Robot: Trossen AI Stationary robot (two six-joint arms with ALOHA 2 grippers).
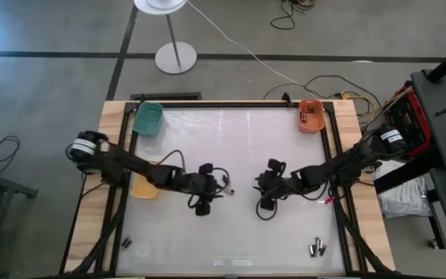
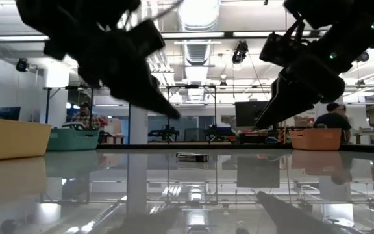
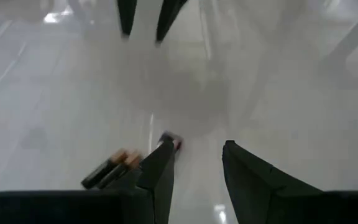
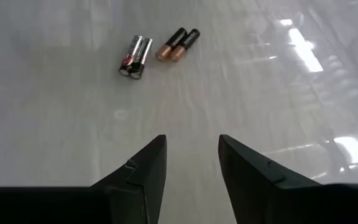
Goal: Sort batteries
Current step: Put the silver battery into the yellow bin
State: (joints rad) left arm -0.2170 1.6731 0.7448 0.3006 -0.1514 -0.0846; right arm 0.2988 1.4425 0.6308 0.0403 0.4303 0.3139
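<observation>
Two pairs of batteries lie flat at the table's middle: a silver-grey pair with red marks (image 4: 134, 56) and a dark pair with copper ends (image 4: 179, 45). In the left wrist view the dark pair (image 3: 112, 169) and a silver battery (image 3: 171, 140) show beside one finger. My left gripper (image 3: 197, 162) (image 1: 212, 186) is open and hangs just left of them, above the table. My right gripper (image 4: 192, 152) (image 1: 264, 188) is open too and faces them from the right, a short way off. More batteries lie near the table's near edge, at the right (image 1: 316, 248) and at the left (image 1: 126, 242).
A green bin (image 1: 147, 118) stands at the far left corner and an orange bin (image 1: 310, 115) at the far right corner. A yellow bin (image 1: 144, 187) sits at the left, partly under my left arm. People sit in the room behind the table.
</observation>
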